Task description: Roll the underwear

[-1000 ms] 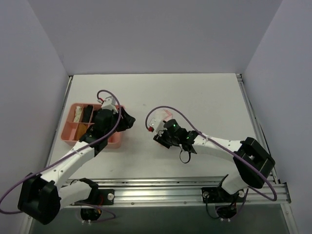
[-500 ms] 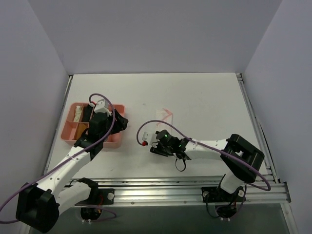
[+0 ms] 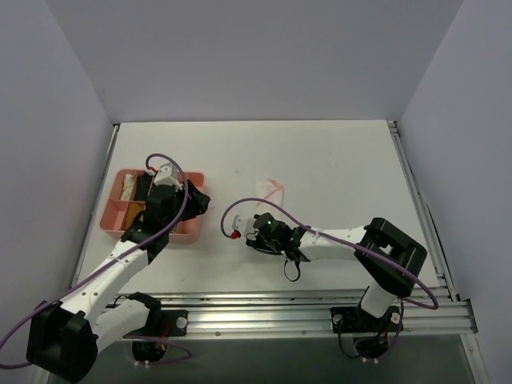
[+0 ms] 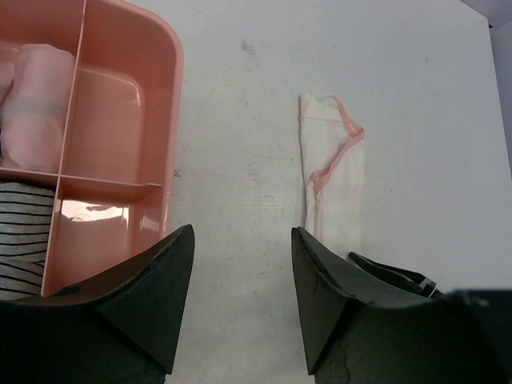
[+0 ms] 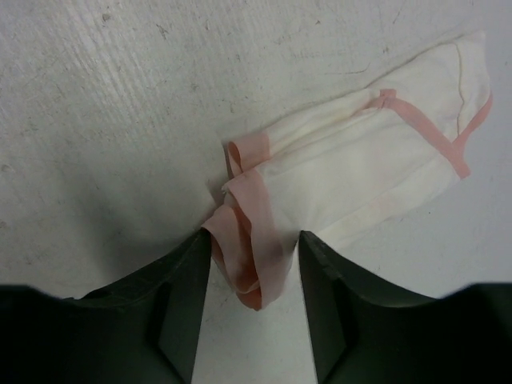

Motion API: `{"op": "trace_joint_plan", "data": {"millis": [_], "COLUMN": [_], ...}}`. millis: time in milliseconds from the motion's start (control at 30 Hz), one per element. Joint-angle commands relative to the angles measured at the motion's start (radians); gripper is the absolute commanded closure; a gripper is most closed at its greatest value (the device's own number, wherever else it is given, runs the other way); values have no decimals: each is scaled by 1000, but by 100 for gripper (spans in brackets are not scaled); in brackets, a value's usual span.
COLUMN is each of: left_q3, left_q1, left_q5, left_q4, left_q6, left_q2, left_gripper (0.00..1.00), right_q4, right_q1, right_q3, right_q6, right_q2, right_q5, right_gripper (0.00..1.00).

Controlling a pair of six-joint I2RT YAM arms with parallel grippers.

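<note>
**Underwear's near end sits between the right fingers**

The right gripper (image 5: 254,240) is low over the table (image 3: 336,160), its jaws partly apart. The underwear (image 5: 360,172) starts in that gap. Its near end is folded over on itself there, and a loop of pink trim reaches the inner edge of each finger (image 5: 180,304). The cloth looks loose rather than squeezed flat. From the gap the garment runs ahead of the fingers and off to their right as a narrow white strip lying flat on the table. Its far end is square, with trim crossing it in a corner shape.

The left gripper (image 4: 242,240) is also partly open and holds nothing. It hangs over bare table just beside the right wall of the pink tray (image 4: 172,120), which lies ahead of it and to its left. A pink roll (image 4: 36,104) and a striped one (image 4: 24,232) sit in separate compartments of the tray. In the left wrist view the underwear lies ahead and to the right of the left fingers, apart from them. Its near end meets the black body of the right gripper.
</note>
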Motion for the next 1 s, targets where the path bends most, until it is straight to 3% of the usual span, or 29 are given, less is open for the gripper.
{"op": "trace_joint_plan", "data": {"millis": [0, 200, 300, 467, 667, 967], "left_q3": [4, -7, -26, -35, -24, -38], "left_q1": [8, 10, 14, 40, 43, 43], "left_q5": [23, 49, 81, 220, 351, 412], "left_q4": [28, 42, 97, 123, 141, 178], "left_q6": [24, 33, 33, 40, 57, 86], "left_q2": [-15, -25, -29, -15, 53, 94], "left_gripper": [40, 41, 43, 44, 44, 43], "right_q4": [-80, -105, -129, -163, -232, -476], "right_q1": [-13, -30, -42, -92, -165, -237], "right_q3": [31, 62, 104, 189, 256, 519], "right_q6": [-22, -34, -22, 48, 116, 280], "right_q2": [45, 50, 54, 25, 45, 298], "right_q5": [-5, -85, -157, -362, -502, -597], "right_gripper": [62, 90, 95, 96, 96, 97]}}
